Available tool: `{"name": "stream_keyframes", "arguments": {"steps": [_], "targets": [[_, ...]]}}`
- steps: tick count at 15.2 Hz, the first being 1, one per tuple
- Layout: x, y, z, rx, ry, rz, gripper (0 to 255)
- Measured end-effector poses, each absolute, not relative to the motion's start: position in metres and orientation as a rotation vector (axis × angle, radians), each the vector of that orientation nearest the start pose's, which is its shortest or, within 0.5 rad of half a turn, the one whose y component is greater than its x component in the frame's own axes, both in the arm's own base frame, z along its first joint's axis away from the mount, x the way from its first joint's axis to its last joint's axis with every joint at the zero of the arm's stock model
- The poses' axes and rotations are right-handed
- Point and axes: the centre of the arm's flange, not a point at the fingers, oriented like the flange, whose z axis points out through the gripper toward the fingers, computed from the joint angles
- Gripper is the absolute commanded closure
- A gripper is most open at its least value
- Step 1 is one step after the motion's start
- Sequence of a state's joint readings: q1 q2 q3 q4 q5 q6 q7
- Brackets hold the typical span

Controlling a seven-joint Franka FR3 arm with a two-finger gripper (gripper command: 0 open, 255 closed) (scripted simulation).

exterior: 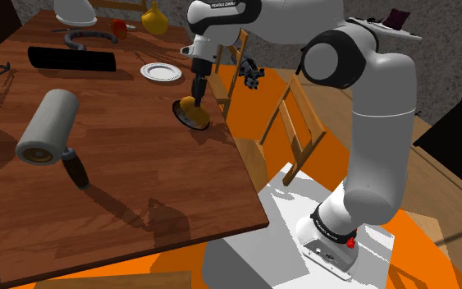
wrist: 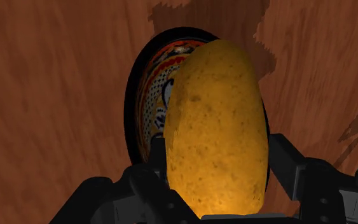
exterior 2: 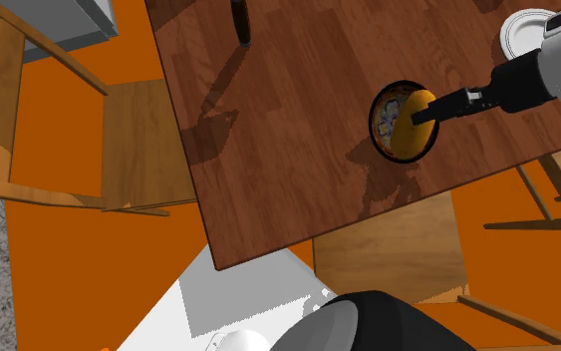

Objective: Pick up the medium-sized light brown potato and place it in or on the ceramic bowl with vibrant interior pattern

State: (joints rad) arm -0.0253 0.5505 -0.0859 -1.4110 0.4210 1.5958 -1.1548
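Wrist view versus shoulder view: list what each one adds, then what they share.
Wrist view adds: the bowl's red, orange and dotted interior pattern, and the speckled skin of the potato clasped between the black fingers. Shoulder view adds: the white arm, a white plate, a grey roller with a dark handle, a yellow vase and wooden chairs. Shared: gripper, potato, bowl and brown wooden table.

Shoulder oblique, second seemingly overhead, wrist close, bowl [exterior 2: 388, 112] shared
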Motion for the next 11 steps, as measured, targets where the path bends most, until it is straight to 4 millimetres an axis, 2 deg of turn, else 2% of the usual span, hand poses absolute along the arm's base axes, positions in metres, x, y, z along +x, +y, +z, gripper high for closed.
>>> {"name": "stream_keyframes", "arguments": {"steps": [3,4,7,11], "targets": [[0.6703,-0.0218,0.3651,-2.336,-1.213,0.098,255],[0.6697,-0.0223,0.3652,-2.337,-1.212,0.098,0],[0.6656,-0.0235,0.3581,-2.333,-1.206,0.116,0],[0.6697,-0.0248,0.3619,-2.332,-1.206,0.119,0]]}}
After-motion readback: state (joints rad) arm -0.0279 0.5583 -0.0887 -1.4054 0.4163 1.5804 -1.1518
